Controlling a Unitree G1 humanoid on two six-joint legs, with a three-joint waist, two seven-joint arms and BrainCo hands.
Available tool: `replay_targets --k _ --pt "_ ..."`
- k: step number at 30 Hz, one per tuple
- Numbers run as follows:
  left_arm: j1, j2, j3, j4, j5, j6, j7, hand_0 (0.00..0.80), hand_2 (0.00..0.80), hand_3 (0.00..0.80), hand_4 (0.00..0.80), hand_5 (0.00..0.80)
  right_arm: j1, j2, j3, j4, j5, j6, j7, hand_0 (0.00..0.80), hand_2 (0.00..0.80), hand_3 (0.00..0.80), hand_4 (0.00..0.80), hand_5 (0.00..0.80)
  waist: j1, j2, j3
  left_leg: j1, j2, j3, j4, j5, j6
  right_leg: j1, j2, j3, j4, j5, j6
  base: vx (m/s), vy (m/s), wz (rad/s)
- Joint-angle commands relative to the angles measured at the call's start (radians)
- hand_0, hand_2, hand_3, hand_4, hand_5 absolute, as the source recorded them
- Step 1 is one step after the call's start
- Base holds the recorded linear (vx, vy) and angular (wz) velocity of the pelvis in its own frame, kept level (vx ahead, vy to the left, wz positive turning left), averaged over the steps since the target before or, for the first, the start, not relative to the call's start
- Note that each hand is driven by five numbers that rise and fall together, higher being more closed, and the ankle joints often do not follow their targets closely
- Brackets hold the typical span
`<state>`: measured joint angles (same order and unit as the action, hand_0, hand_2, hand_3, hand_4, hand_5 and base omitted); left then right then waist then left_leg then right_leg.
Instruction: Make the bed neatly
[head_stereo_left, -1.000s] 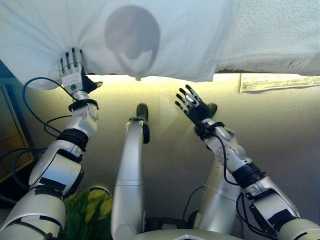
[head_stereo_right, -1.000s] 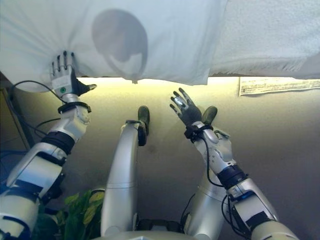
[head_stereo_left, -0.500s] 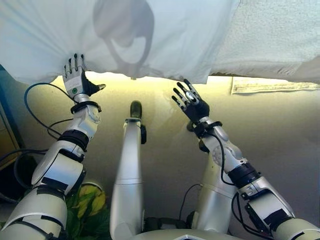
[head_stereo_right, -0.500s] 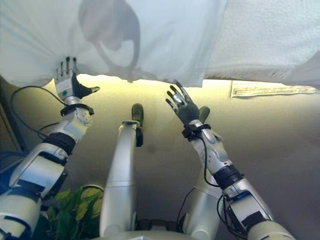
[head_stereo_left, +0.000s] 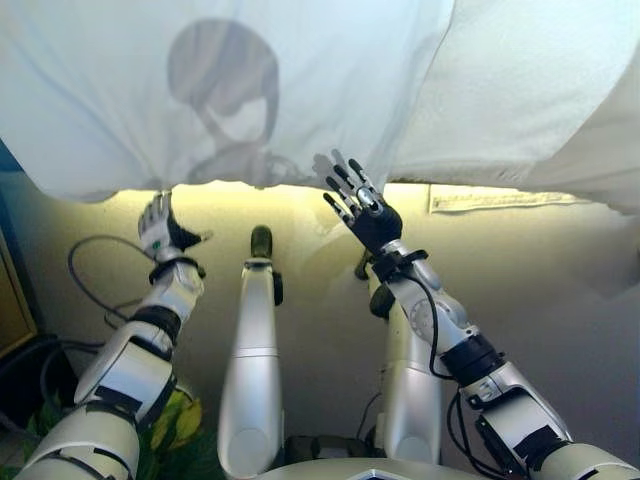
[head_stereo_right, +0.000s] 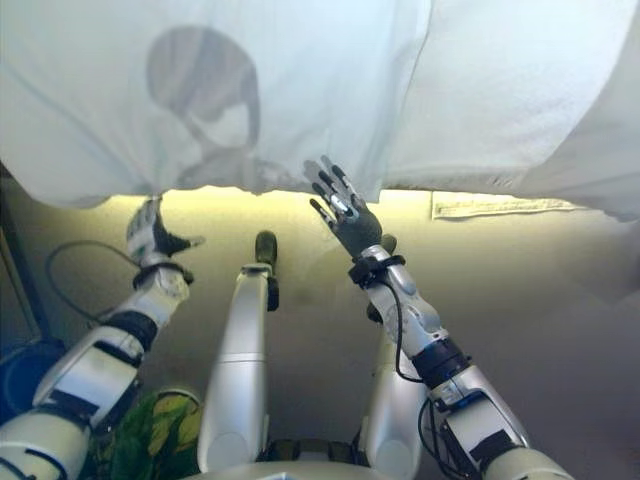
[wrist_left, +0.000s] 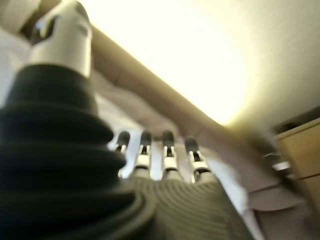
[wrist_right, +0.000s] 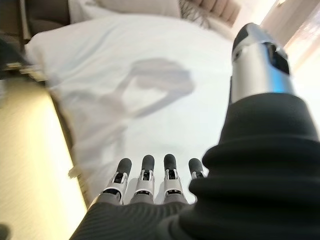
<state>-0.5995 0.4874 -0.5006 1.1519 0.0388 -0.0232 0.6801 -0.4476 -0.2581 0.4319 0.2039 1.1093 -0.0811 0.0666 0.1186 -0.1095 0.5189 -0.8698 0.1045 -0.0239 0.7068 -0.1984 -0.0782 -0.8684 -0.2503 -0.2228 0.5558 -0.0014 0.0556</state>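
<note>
1. You are looking at a bed that is only partly made. The near edge of the white sheet (head_stereo_left: 250, 110) is hanging loose over the side of the bed in an uneven, wavy line, with your shadow falling just left of the middle. To the right, a second white layer, perhaps a duvet (head_stereo_left: 520, 90), is overlapping it at a slant. By my reading the smoothing and squaring of that near edge are yet to be done.

2. Nearest you on the left, your left hand (head_stereo_left: 158, 225) is hovering below the sheet's hanging edge, its fingertips at the cloth. Its fingers are pointing up towards the fabric with the thumb spread to the right. It is released and grasping nothing; its wrist view shows straight fingers with pale cloth beyond them.

3. A little farther and right of centre, your right hand (head_stereo_left: 362, 205) is reaching up on an extended arm. Its fingers are fanned out and straight, their tips just at or in front of the sheet's lower edge. It is also unclenched and empty; whether the tips are touching the cloth I cannot tell.

4. Farthest off, in the right wrist view, the sheet is spreading across the mattress towards a pillow (wrist_right: 135, 6) at the far end.
</note>
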Motion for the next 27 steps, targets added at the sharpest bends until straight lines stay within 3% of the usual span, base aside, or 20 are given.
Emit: replay_targets --k 1,3,6,13,19,27 --pt "0.075 -0.013 0.100 0.032 -0.113 -0.175 -0.008 0.000 0.000 0.000 0.000 0.000 0.100 0.013 -0.018 -0.120 -0.039 -0.004 -0.022 0.000 0.000 0.000 0.000 0.000 0.072 0.044 -0.039 0.111 -0.050 0.007 -0.264 0.212 0.035 0.051 -0.070 0.030 0.105 0.133 0.176 0.199 -0.085 0.11" --pt "0.125 -0.019 0.136 -0.004 -0.146 -0.282 -0.041 0.000 0.000 0.000 0.000 0.000 0.143 0.016 -0.014 -0.107 -0.073 -0.016 -0.032 0.000 0.000 0.000 0.000 0.000 0.080 0.060 -0.064 0.187 -0.058 0.015 -0.319 0.212 0.050 0.104 -0.077 0.023 0.091 0.135 0.178 0.183 -0.103 0.18" --pt "0.177 -0.028 0.186 -0.092 -0.236 -0.374 -0.117 0.000 0.000 0.000 0.000 0.000 0.189 0.023 -0.012 -0.078 -0.115 -0.044 -0.028 0.000 0.000 0.000 0.000 0.000 0.093 0.078 -0.079 0.262 -0.072 0.014 -0.369 0.212 0.068 0.161 -0.084 0.016 0.071 0.138 0.177 0.101 -0.116 0.20" --pt "0.277 -0.066 0.271 -0.248 -0.470 -0.492 -0.335 0.000 0.000 0.000 0.000 0.000 0.266 0.045 -0.056 -0.037 -0.177 -0.071 0.003 0.000 0.000 0.000 0.000 0.000 0.111 0.082 -0.114 0.396 -0.092 -0.012 -0.471 0.240 0.088 0.297 -0.077 -0.020 -0.027 0.158 0.161 0.033 -0.133 0.20" --pt "0.390 -0.127 0.402 -0.378 -0.702 -0.499 -0.553 0.000 0.000 0.000 0.000 0.000 0.347 0.081 -0.130 0.016 -0.220 -0.042 0.073 0.000 0.000 0.000 0.000 0.000 0.132 0.068 -0.183 0.544 -0.113 -0.038 -0.562 0.244 0.087 0.471 -0.075 -0.046 -0.154 0.153 0.158 0.128 -0.130 0.02" --pt "0.488 -0.204 0.491 -0.495 -0.795 -0.394 -0.639 0.000 0.000 0.000 0.000 0.000 0.429 0.136 -0.183 0.056 -0.206 0.005 0.136 0.000 0.000 0.000 0.000 0.000 0.152 0.059 -0.308 0.705 -0.128 -0.054 -0.641 0.246 0.088 0.671 -0.077 -0.062 -0.266 0.151 0.156 0.165 -0.080 -0.01"
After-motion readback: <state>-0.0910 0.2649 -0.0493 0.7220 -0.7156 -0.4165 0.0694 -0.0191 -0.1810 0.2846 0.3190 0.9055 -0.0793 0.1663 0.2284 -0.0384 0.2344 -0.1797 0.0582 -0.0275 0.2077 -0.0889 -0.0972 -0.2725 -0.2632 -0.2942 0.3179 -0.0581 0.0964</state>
